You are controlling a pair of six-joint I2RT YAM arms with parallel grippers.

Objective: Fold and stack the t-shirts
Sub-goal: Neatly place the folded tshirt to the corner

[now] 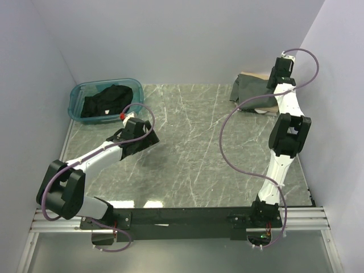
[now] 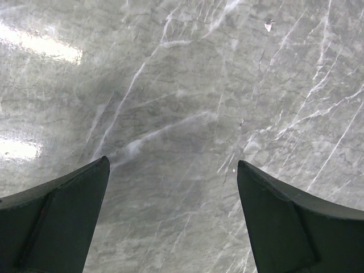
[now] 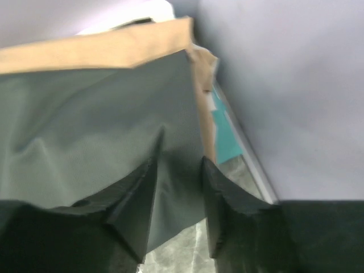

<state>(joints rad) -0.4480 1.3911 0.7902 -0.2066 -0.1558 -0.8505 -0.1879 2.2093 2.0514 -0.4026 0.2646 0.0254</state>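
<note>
Soft even light; glare on the bench at the near edge by the left arm; right wrist view blurred

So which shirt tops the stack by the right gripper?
The charcoal-grey shirt; the tan one lies under it, and the black one is off in the tub.
</note>
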